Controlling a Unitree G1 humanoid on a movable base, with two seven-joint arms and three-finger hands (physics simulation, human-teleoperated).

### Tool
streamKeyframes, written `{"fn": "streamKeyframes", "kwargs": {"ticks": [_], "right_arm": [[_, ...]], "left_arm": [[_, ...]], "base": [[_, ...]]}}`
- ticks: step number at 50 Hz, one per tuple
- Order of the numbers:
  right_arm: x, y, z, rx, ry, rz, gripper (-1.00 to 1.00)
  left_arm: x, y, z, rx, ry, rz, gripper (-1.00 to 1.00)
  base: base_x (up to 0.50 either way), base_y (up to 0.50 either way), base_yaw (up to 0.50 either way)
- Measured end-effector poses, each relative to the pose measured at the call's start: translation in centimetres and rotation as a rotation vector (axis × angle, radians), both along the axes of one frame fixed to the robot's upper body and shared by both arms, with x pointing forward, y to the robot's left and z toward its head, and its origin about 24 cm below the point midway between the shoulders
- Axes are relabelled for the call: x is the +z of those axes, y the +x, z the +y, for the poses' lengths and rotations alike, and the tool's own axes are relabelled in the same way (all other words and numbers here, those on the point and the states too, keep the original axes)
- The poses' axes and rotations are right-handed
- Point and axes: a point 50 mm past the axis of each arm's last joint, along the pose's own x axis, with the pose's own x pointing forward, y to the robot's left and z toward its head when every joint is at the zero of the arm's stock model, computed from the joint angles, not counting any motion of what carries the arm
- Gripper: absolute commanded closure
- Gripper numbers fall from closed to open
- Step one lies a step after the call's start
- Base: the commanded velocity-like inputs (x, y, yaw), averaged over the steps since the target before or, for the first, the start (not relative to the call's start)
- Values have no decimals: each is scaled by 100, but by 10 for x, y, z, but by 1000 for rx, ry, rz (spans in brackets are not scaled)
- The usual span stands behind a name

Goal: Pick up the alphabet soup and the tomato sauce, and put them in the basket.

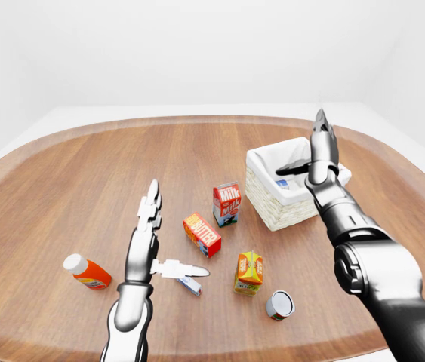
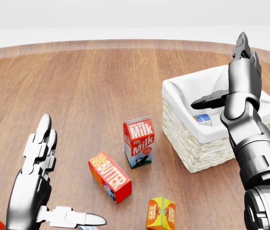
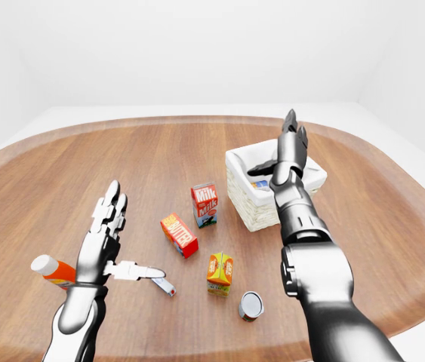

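A white wicker basket (image 2: 192, 152) with a cloth liner stands at the right of the head view. Inside it lies a can with a blue label (image 2: 203, 119). A second can (image 1: 280, 305), grey with a reddish label, stands upright on the wooden table at the bottom of the left-eye view. My right hand (image 2: 235, 81) is open over the basket, its fingers pointing up and its thumb stretched left above the can inside. At the lower left my left hand (image 1: 148, 241) is open above the table, holding nothing.
A milk carton (image 2: 138, 142), a butter box (image 2: 109, 176) and an orange juice carton (image 2: 161, 213) stand left of the basket. A ketchup bottle (image 1: 87, 272) lies at the far left. A small packet (image 1: 190, 285) lies under my left thumb.
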Motion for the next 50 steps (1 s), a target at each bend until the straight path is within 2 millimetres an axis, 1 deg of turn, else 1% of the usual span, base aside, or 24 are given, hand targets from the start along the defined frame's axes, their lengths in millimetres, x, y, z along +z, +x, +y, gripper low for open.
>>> {"fn": "streamKeyframes", "kwargs": {"ticks": [11, 15, 22, 29, 41, 50], "right_arm": [[-4, -3, 1, 19, 66, -16, -100], [1, -3, 3, 49, 101, -50, -100], [17, -9, 13, 146, 157, -154, -100], [30, -22, 23, 242, 200, -255, -100], [36, -47, 29, 332, 252, -351, -100], [44, -71, 33, 400, 276, -436, -100]], "left_arm": [[2, 0, 0, 2, -3, -7, -100], [2, 0, 1, 3, -4, -7, -100], [1, 1, 1, 4, -5, -7, -100], [2, 0, 1, 4, -5, -7, -100], [1, 0, 1, 3, -3, -5, -100], [1, -1, 0, 2, -1, -4, -100]], "base": [[0, 0, 0], [0, 0, 0], [0, 0, 0], [0, 0, 0], [0, 0, 0], [0, 0, 0]]}}
